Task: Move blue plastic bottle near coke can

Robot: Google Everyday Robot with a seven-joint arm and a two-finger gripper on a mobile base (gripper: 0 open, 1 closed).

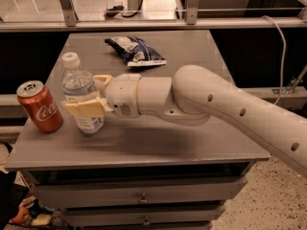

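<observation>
The coke can (40, 107) is pictured upright at the left edge of the grey table (144, 143). The blue plastic bottle (76, 83) is stood at its three o'clock, near but apart. The bottle is being let go at label height by the gripper (82, 94), which is reached in from three o'clock. A snack bag (136, 51) is seen at the bottle's one o'clock. The bottle should be let go gently, so that the can is not knocked.

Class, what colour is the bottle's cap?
White cap, camera view; gripper lets go of the bottle.
</observation>
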